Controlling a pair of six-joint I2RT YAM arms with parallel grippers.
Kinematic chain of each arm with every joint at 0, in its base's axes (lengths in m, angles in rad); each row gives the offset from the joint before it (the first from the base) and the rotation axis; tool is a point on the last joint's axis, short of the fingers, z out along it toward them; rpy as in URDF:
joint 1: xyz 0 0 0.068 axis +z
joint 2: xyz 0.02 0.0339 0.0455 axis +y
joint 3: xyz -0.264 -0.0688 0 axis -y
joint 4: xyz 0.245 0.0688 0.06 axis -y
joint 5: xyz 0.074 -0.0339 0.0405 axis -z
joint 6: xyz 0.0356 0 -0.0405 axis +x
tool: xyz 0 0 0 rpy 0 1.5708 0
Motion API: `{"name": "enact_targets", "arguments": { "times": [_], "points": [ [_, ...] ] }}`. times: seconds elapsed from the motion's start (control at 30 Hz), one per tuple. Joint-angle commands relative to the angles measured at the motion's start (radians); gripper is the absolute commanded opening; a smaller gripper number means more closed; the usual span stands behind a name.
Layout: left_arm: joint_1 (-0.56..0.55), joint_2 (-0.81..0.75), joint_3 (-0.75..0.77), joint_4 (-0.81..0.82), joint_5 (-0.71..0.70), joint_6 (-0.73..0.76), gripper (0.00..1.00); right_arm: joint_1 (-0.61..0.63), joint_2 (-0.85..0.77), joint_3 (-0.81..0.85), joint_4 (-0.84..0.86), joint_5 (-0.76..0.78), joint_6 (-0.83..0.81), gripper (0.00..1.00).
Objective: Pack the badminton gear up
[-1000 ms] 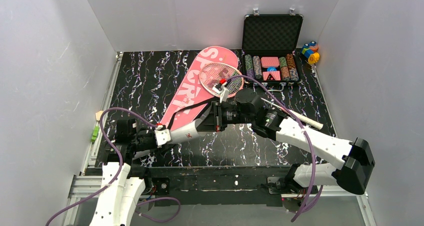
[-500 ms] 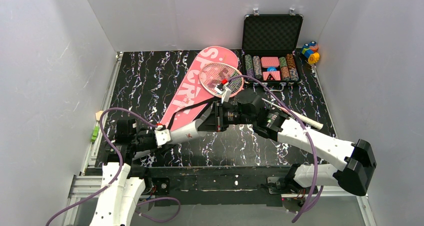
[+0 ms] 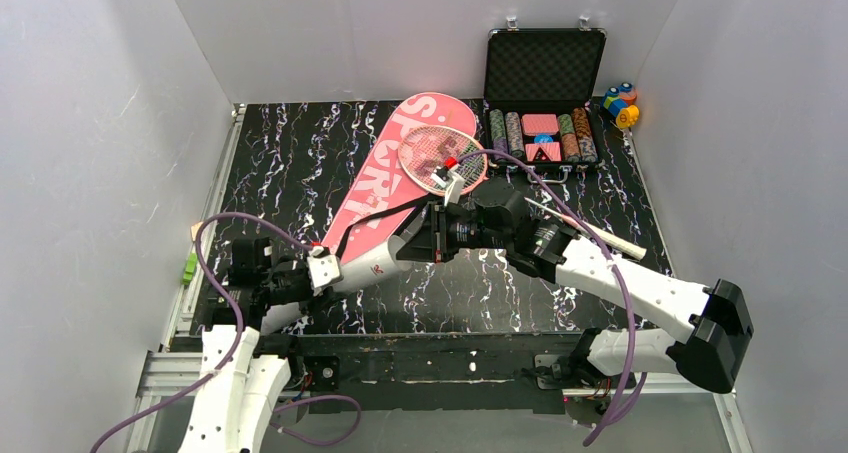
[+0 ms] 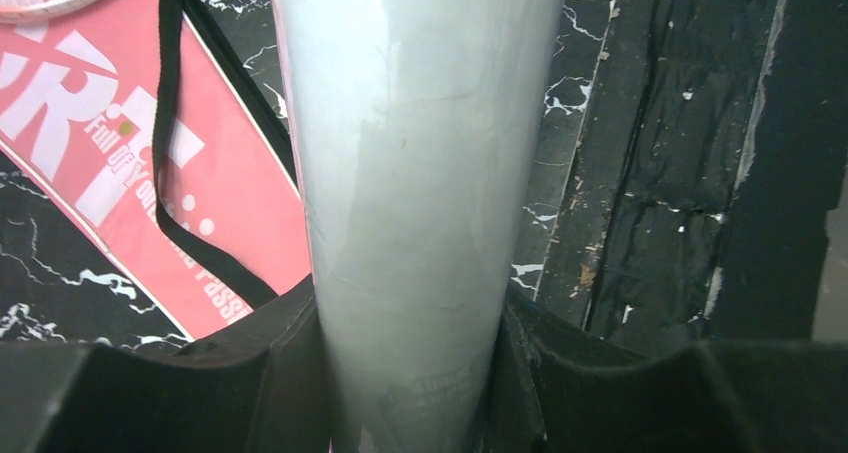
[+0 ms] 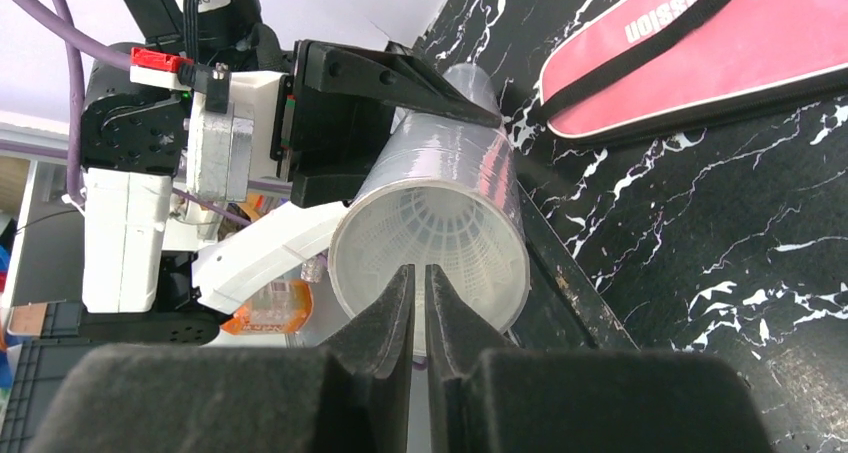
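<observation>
Two grippers meet at frame centre in the top view. The left gripper [image 4: 415,353] clamps the white tube [image 3: 375,263] around its middle. The tube's long axis runs up-right and its open mouth faces the right gripper [image 5: 420,283], whose jaws are almost closed with nothing visible between them. A shuttlecock [image 5: 430,223] sits inside. The pink bag [image 3: 385,178] lies just above, on the marbled table [image 3: 290,143].

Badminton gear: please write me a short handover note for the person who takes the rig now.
Left gripper shut on the tube. Right gripper nearly shut, empty, at the tube's open mouth. At least one shuttlecock sits inside the tube. One racket lies on the pink bag; its white handle shows by the right arm. To do: racket and tube into the bag.
</observation>
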Motion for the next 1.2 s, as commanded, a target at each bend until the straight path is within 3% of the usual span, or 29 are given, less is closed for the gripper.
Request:
{"name": "enact_targets", "arguments": {
  "times": [0.0, 0.1, 0.27, 0.4, 0.53, 0.67, 0.83, 1.0, 1.17],
  "points": [
    [-0.004, -0.009, 0.100, 0.048, 0.241, -0.066, 0.02, 0.010, 0.054, -0.026, -0.020, 0.012, -0.031, 0.15],
    [-0.005, -0.010, 0.099, 0.051, 0.239, -0.065, 0.02, 0.010, 0.069, 0.000, -0.027, 0.008, -0.039, 0.19],
    [-0.004, -0.008, 0.077, 0.110, 0.166, -0.090, 0.02, -0.004, 0.045, 0.051, -0.119, 0.062, -0.076, 0.37],
    [-0.004, 0.023, 0.042, 0.304, -0.048, -0.273, 0.04, -0.116, -0.052, 0.092, -0.238, 0.141, -0.105, 0.60],
    [-0.004, 0.148, 0.055, 0.437, -0.278, -0.349, 0.04, -0.255, -0.174, 0.110, -0.329, 0.236, -0.129, 0.78],
    [-0.004, 0.352, 0.113, 0.526, -0.567, -0.368, 0.00, -0.315, -0.224, 0.139, -0.470, 0.344, -0.177, 0.81],
    [-0.005, 0.637, 0.191, 0.632, -0.876, -0.367, 0.00, -0.332, -0.273, 0.064, -0.529, 0.359, -0.163, 0.82],
    [-0.004, 0.845, 0.300, 0.646, -0.969, -0.441, 0.00, -0.337, -0.318, -0.028, -0.529, 0.389, -0.122, 0.84],
    [-0.004, 1.023, 0.421, 0.619, -1.013, -0.519, 0.10, -0.339, -0.327, -0.066, -0.570, 0.416, -0.117, 0.86]
  ]
}}
